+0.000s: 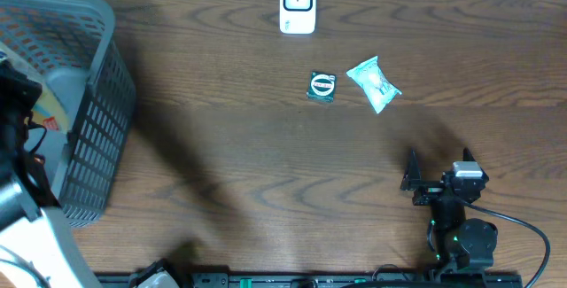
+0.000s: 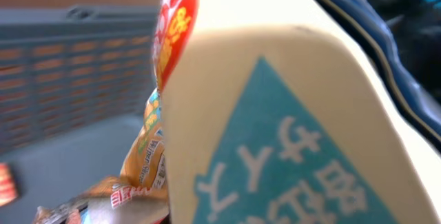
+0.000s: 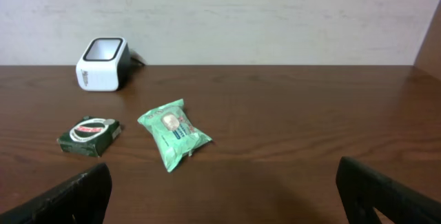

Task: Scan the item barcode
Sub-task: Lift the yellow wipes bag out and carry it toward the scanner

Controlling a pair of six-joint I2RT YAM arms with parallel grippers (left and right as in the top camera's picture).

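Cream-and-teal film packet (image 2: 275, 148): likely light, soft, slippery.
Pinch a sealed edge; left claw closed, grip unconfirmed; right claw (image 1: 439, 162) wide, empty.

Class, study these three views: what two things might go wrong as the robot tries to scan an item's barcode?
1. The cream packet fills the left wrist view inside the basket; lifting it may drag the orange packet along.
2. The scanner stands far from the basket; the green box and pale green packet lie near it and might get knocked.
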